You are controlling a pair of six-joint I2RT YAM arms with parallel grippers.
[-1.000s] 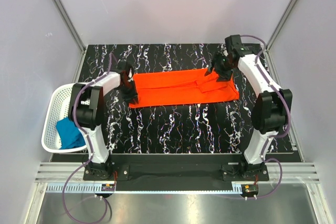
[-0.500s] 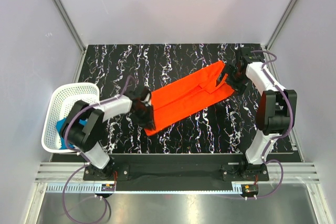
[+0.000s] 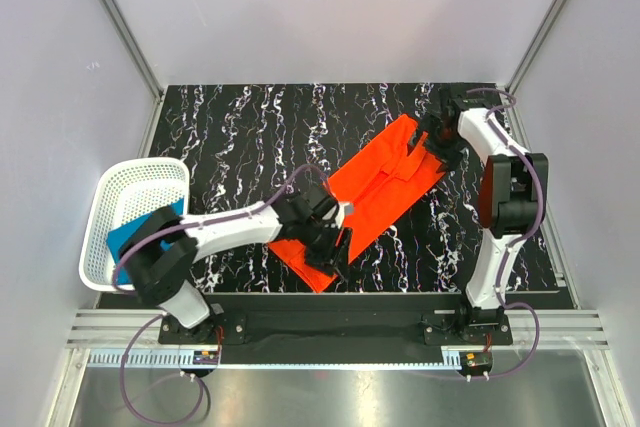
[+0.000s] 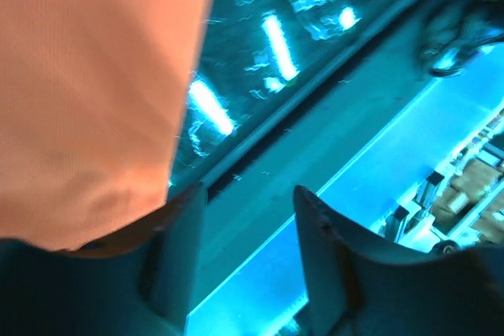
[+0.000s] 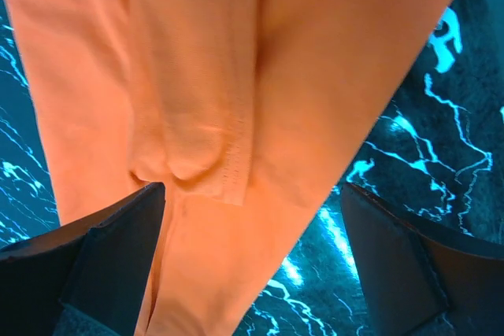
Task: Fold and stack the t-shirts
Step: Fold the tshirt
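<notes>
1. The orange-red t-shirt (image 3: pixel 375 182) lies folded into a long strip; it slants across the black marbled table (image 3: pixel 250 127) from the far right to the near middle.
2. The left gripper (image 3: pixel 328 245) sits at the strip's near end; its fingers (image 4: pixel 179 249) stand apart with only table edge showing between them; the cloth lies beside the left one.
3. The right gripper (image 3: pixel 440 142) is over the far end; its fingers (image 5: pixel 102 273) are spread wide, with hemmed orange cloth below between them.
4. The teal t-shirt (image 3: pixel 122 237) lies in the white mesh basket (image 3: pixel 150 165) at the table's left edge.

No text, labels, brands or numbers can be read anywhere here
</notes>
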